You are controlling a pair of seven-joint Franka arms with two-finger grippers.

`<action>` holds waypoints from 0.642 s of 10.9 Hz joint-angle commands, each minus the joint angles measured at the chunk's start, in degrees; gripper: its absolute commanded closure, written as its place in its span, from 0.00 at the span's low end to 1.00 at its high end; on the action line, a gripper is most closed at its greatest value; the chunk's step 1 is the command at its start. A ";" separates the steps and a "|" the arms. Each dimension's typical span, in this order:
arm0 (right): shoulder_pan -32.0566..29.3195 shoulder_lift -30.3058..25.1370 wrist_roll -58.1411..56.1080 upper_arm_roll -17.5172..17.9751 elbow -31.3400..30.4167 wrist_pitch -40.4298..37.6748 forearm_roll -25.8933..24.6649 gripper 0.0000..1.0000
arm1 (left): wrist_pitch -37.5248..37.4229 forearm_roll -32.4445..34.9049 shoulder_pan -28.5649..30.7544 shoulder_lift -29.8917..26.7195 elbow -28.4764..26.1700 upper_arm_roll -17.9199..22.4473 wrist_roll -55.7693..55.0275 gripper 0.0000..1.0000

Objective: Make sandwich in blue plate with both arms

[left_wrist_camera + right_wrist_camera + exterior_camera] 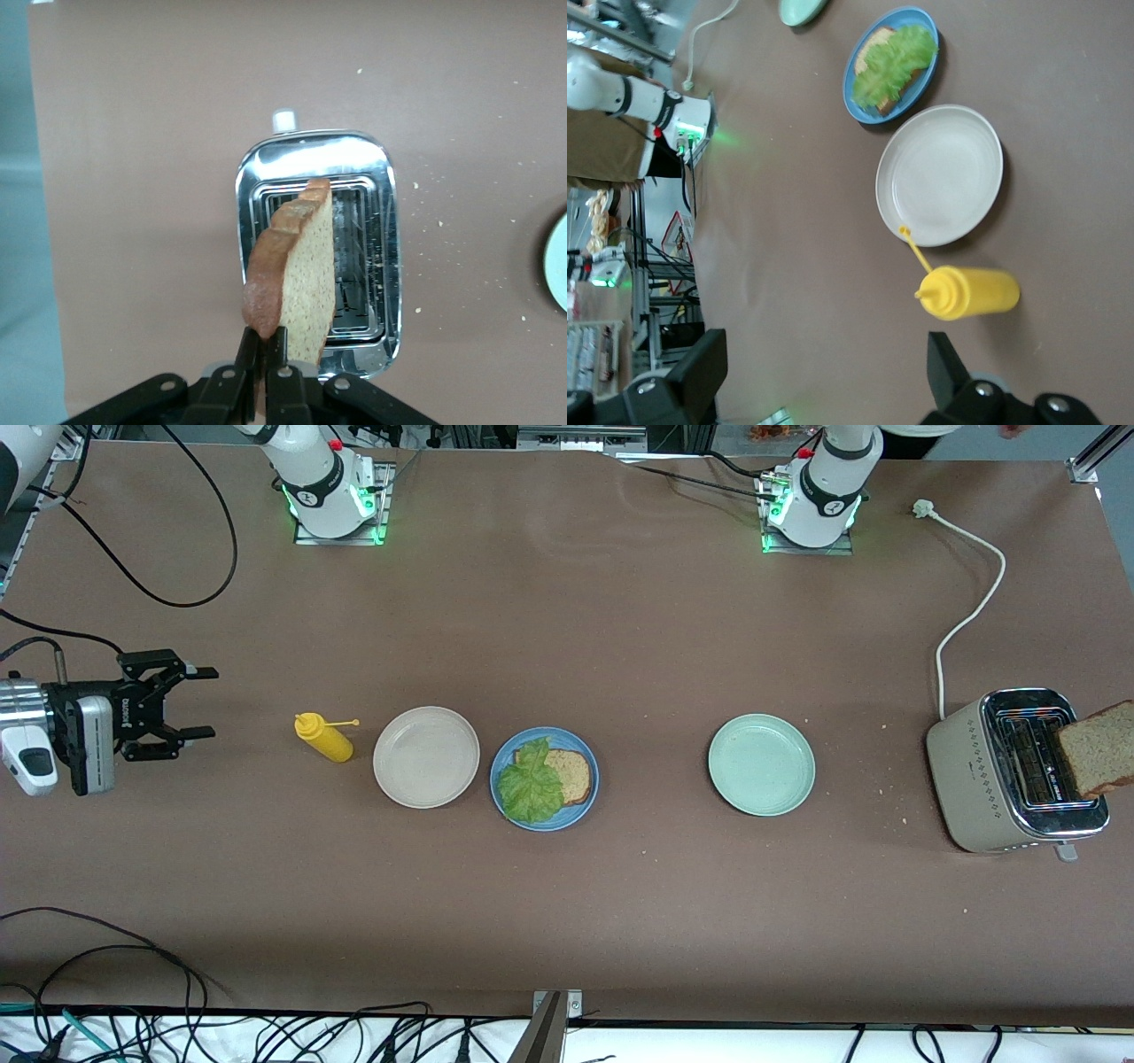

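Bread slice (297,266) upright over toaster (385,257), clamped by left gripper (263,354), right gripper (197,702) fingers apart.

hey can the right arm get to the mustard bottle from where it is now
Probably yes: the right gripper is open beside the mustard bottle, with only bare table between them.

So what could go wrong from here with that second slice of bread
1. The left gripper pinches the brown speckled bread slice only by its upper edge over the silver toaster, so it could tear or slip.
2. The ruffled green lettuce leaf overhangs the round blue plate's bottom slice; a careless drop may shift it.
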 commanded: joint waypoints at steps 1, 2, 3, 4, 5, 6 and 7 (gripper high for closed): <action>3.34 -5.16 18.38 -0.08 1.67 -2.96 -5.87 0.00 | -0.65 0.11 -0.18 -0.84 0.82 -1.77 4.63 1.00; 3.79 -6.39 22.10 -0.08 1.75 -4.10 -9.28 0.00 | -0.83 0.11 -0.18 -0.84 0.82 -2.65 5.25 1.00; 3.80 -8.32 22.75 0.09 1.76 -4.81 -13.57 0.00 | -2.14 0.11 -0.18 -1.19 0.82 -4.14 5.52 1.00; 4.49 -9.64 22.84 0.09 1.76 -4.99 -18.40 0.00 | -3.28 0.11 -0.18 -1.62 0.82 -5.20 5.52 1.00; 5.20 -10.44 22.84 0.18 1.67 -4.91 -22.71 0.00 | -4.25 0.19 -0.18 -2.06 0.65 -6.25 5.61 1.00; 5.99 -10.62 22.84 0.27 1.67 -5.08 -25.80 0.00 | -4.69 0.19 -2.01 -3.90 -1.18 -6.26 5.70 1.00; 6.34 -10.71 22.84 0.27 1.67 -5.00 -26.36 0.00 | -4.96 0.11 -3.85 -5.13 -3.55 -6.00 5.09 1.00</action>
